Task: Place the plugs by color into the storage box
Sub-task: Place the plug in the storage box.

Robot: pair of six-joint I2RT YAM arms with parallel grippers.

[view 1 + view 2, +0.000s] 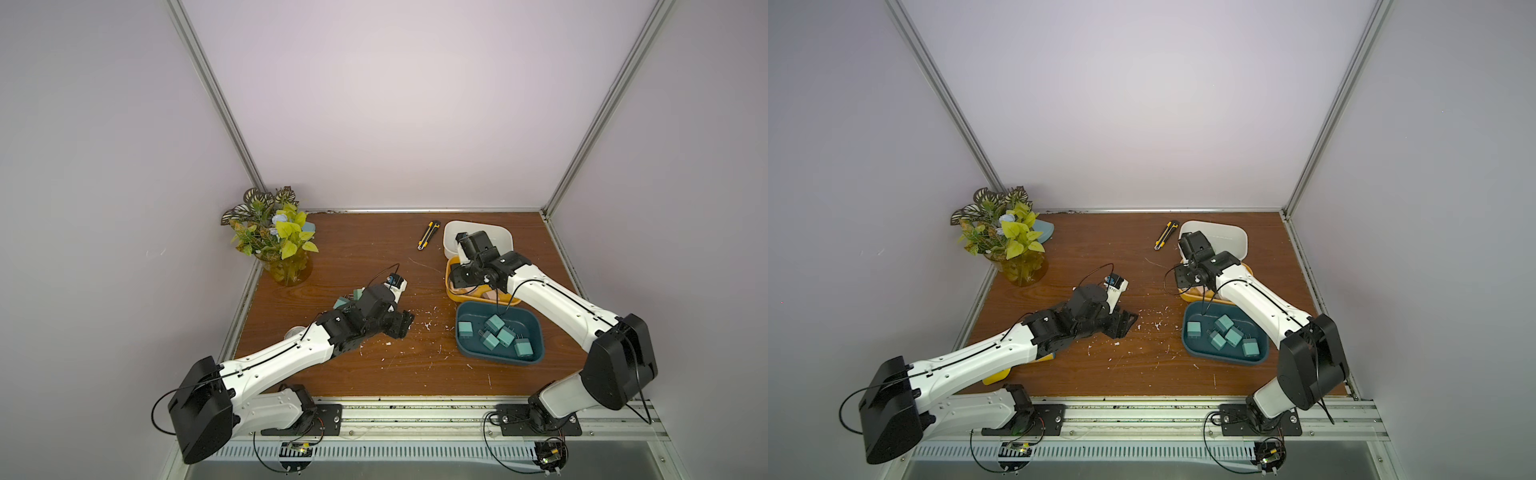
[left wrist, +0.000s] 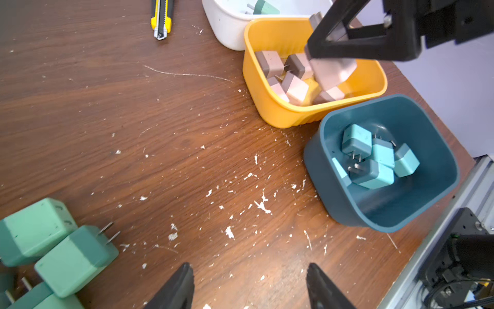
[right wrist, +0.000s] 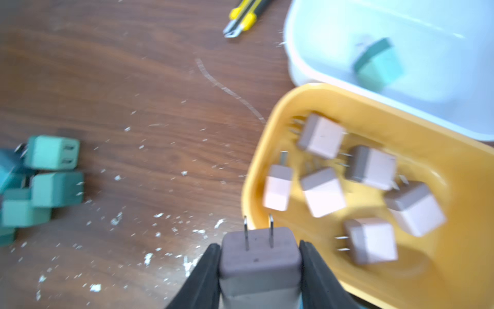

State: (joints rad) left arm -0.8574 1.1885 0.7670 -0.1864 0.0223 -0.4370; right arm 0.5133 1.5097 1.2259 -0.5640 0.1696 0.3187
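Plugs [image 1: 495,322] lie sorted on the table [image 1: 365,257]: blue in the teal bin [image 2: 328,192], pink ones [image 3: 323,192] in the yellow bin [image 2: 270,107], one green plug [image 3: 379,67] in the white bin [image 2: 227,26], loose green plugs [image 2: 72,256] near the left gripper [image 2: 248,266], jaws spread and empty; the right gripper [image 3: 259,244] pinches a pink plug [image 3: 259,267] above the yellow bin

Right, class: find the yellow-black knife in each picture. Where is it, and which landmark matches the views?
Top view: knife near the table's far edge, beside the white bin.
Top view: knife in the same place.
Left wrist: knife beside the white bin, cut off by the frame.
Right wrist: knife blurred, beside the white bin.
Landmark: white bin.
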